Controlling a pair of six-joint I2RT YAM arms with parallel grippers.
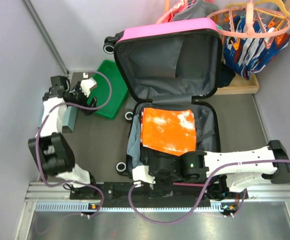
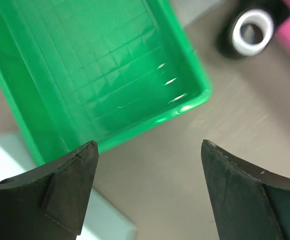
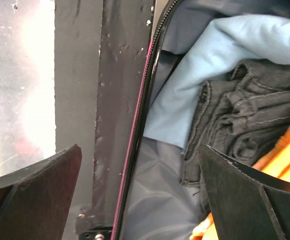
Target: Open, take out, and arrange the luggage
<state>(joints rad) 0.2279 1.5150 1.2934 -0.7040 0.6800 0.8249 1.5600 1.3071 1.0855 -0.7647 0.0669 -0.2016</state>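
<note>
Hot-pink hard-shell luggage (image 1: 165, 31) lies open on desk (image 1: 102, 145), lid up: opening done. Not yet unpacked: orange-white folded garment (image 1: 167, 131), dark jeans (image 3: 245, 110), light-blue cloth (image 3: 205, 95) inside. Left claw (image 2: 147, 150) apart, empty, over green plastic tray (image 2: 85, 75). Right claw (image 3: 140, 155) apart, empty, at near zipper edge.

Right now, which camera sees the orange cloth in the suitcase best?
The top camera: it shows most of the orange cloth lying in the open suitcase. The right wrist camera catches only an orange edge beside dark clothes. The left wrist camera shows none of it, just the green tray.
</note>
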